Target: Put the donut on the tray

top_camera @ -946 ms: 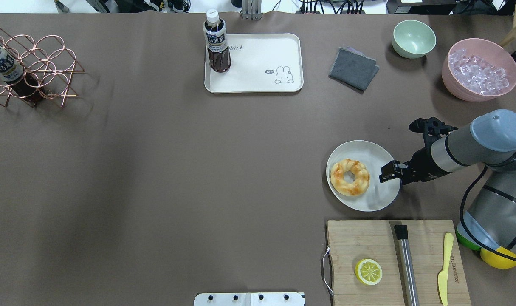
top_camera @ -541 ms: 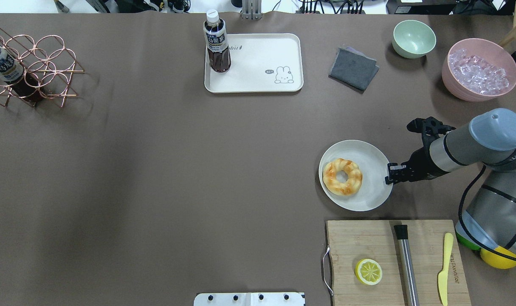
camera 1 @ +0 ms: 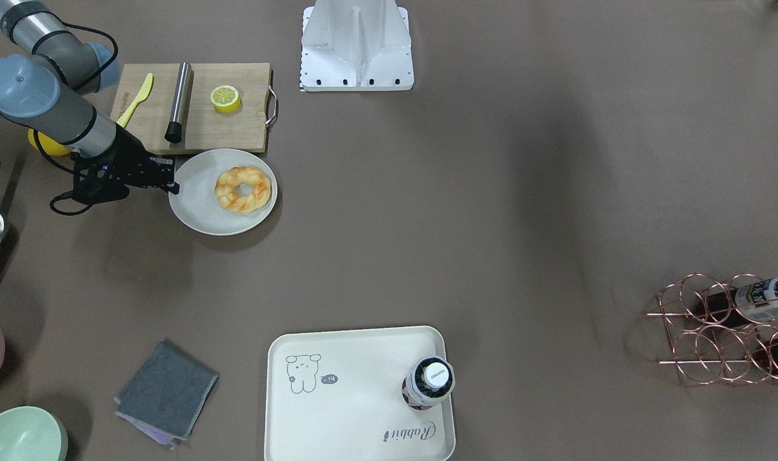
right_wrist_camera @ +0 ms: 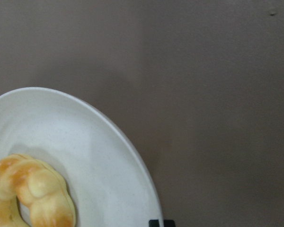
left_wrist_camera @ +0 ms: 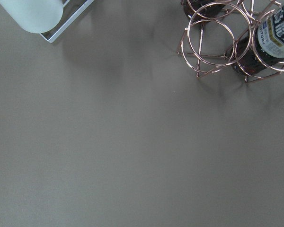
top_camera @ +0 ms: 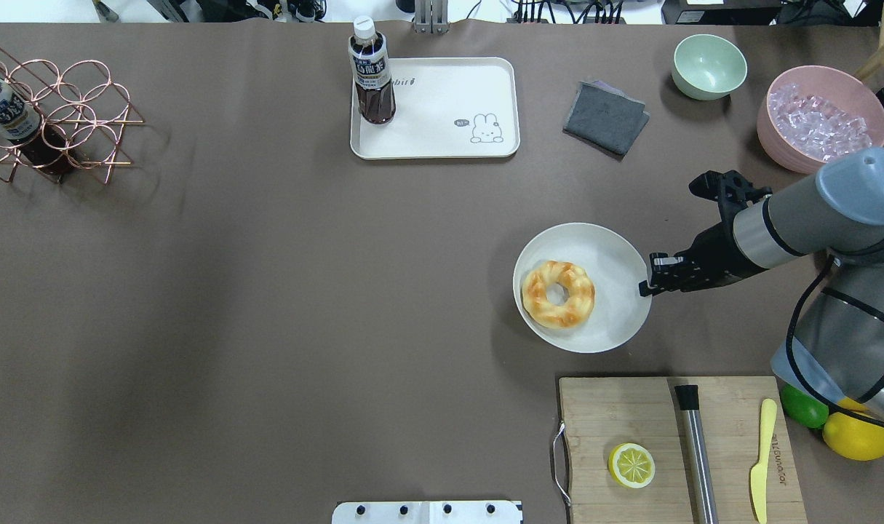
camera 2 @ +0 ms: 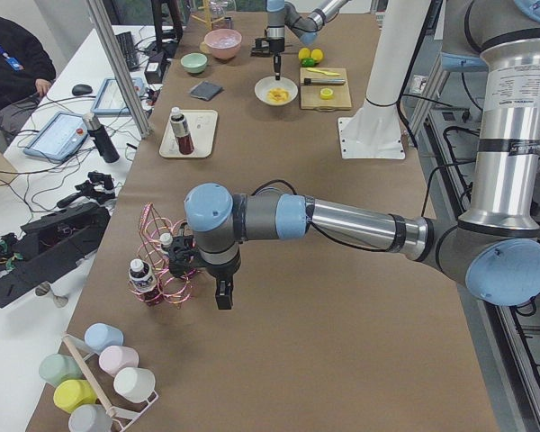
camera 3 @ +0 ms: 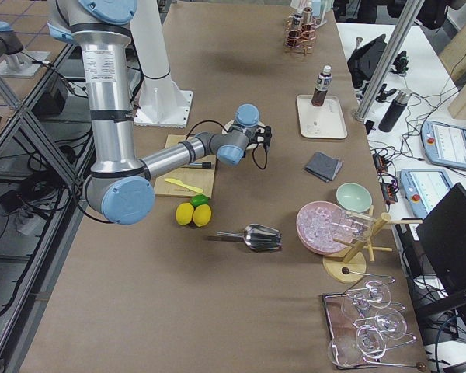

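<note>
– Golden-yellow donut (top_camera: 558,294): where is it lying?
– It is resting on the round plate (top_camera: 610,252), toward the desk's (top_camera: 267,291) right edge.
– And the tray (top_camera: 442,102)?
– It is sitting at the far edge, well apart, carrying a bottle (top_camera: 372,80).
– Jaws?
– Right gripper (top_camera: 646,284) is touching the plate's rim; left gripper (camera 2: 223,299) is hovering near the left edge. Jaw opening: cannot tell for either.

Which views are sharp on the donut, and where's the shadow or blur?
Overhead view: donut crisp, a broad soft shadow darkens the left of the table. Front-facing view: also sharp, that dark band on its right. Right wrist view: soft close-up, donut cropped at the lower left on the plate. Left wrist view: even light, no glare.
</note>
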You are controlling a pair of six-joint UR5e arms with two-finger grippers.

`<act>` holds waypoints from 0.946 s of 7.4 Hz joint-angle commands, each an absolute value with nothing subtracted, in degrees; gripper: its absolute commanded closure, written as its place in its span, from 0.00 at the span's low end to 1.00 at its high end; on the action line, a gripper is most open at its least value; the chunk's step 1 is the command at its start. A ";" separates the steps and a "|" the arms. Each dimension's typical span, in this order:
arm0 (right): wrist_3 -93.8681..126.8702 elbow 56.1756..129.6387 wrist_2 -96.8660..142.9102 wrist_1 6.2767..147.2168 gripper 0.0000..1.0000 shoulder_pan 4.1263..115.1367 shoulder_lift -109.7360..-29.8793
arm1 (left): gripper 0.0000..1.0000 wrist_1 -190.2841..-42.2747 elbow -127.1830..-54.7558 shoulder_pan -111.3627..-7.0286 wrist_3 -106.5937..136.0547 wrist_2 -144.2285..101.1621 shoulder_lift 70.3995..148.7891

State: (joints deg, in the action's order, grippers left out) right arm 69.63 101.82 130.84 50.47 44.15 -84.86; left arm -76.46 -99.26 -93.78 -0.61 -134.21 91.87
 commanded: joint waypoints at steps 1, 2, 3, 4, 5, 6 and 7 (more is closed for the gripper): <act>71.98 101.43 134.11 51.06 1.00 48.50 -78.86 | 0.02 -76.46 -97.92 -93.78 -0.53 -134.21 93.51; 73.20 98.82 136.64 51.33 1.00 51.04 -75.36 | 0.02 -76.38 -97.39 -93.78 -0.53 -134.12 94.21; 73.65 94.44 139.19 54.72 1.00 53.24 -69.93 | 0.02 -76.46 -96.95 -93.78 -0.44 -134.21 94.57; 73.13 88.91 139.48 58.85 1.00 55.18 -63.78 | 0.02 -76.38 -96.86 -93.78 -0.44 -134.21 94.92; 72.17 82.07 141.14 59.76 1.00 56.67 -58.33 | 0.02 -76.38 -96.94 -93.78 -0.44 -134.21 94.92; 67.29 74.35 142.02 59.77 1.00 57.65 -52.79 | 0.02 -76.38 -96.86 -93.78 -0.44 -134.21 95.01; 65.58 66.52 142.47 59.85 1.00 57.74 -47.78 | 0.02 -76.38 -96.86 -93.78 -0.44 -134.21 95.10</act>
State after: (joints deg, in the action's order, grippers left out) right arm 69.89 79.72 141.17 59.23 56.66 -57.00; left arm -76.39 -96.91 -93.78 -0.44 -134.21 94.94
